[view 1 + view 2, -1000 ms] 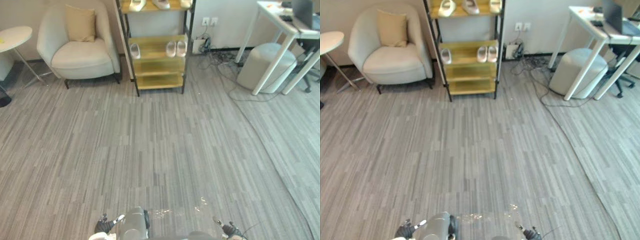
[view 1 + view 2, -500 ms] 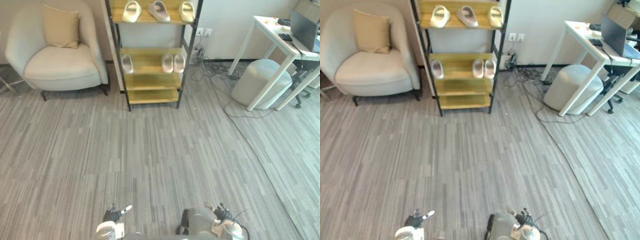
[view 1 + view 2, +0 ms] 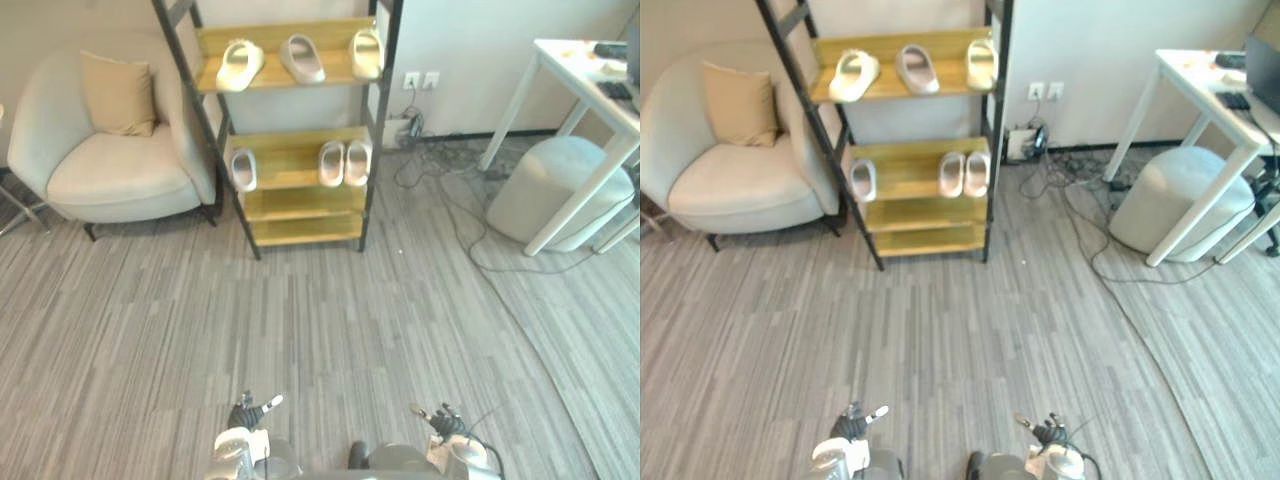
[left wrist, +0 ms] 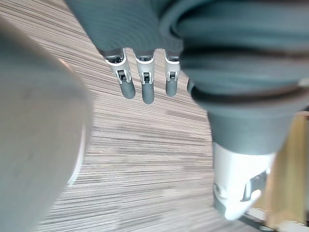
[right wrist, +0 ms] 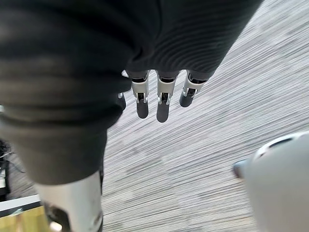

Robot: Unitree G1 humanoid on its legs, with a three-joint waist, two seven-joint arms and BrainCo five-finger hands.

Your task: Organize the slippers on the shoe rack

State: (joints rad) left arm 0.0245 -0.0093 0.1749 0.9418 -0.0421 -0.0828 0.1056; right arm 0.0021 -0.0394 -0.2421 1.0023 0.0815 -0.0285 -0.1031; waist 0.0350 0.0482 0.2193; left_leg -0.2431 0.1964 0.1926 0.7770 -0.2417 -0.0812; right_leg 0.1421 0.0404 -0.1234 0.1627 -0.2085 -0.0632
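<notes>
Six slippers (image 3: pixel 300 58) on shoe rack (image 3: pixel 288 160); armchair (image 3: pixel 115 170) beside.

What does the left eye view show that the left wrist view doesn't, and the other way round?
The left eye view takes in the room: the shoe rack with three slippers on its top shelf and three more on the shelf below, an armchair, a round pouf and the right hand low in the picture. The left wrist view gives the close look: the left hand with its fingers straight, holding nothing. Both share the left hand and the grey striped carpet.
</notes>
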